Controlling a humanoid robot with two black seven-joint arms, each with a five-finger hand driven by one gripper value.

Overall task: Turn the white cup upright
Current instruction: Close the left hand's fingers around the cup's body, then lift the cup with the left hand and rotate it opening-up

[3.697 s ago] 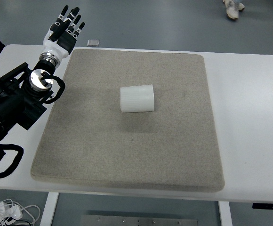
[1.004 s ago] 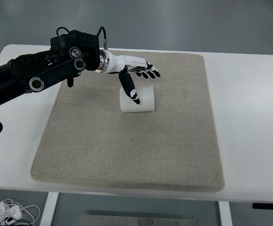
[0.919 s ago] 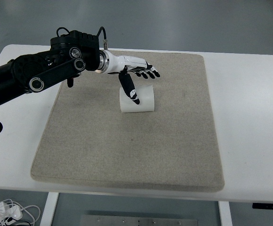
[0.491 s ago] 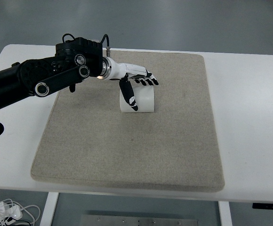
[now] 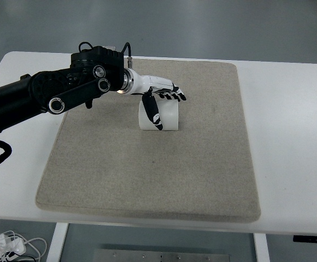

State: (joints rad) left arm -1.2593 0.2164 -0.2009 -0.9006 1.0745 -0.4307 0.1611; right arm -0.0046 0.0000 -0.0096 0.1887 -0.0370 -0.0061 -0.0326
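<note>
A white ribbed cup (image 5: 168, 116) lies on its side near the middle of the grey mat (image 5: 147, 180). My left hand (image 5: 161, 101) hovers right over it, reaching in from the left on a black arm (image 5: 49, 95). The four fingers (image 5: 175, 96) stretch across the cup's far side and the thumb (image 5: 153, 111) hangs down over its near face. The fingers are spread and do not close around the cup. Whether they touch it is unclear. The cup's left part is hidden behind the hand.
The mat lies on a white table (image 5: 289, 136). White cables (image 5: 5, 244) lie on the floor under the table's front left corner.
The left arm swung from the table's far left corner to above the cup. In the last second the hand sank slightly lower over the cup. The cup has not moved.
</note>
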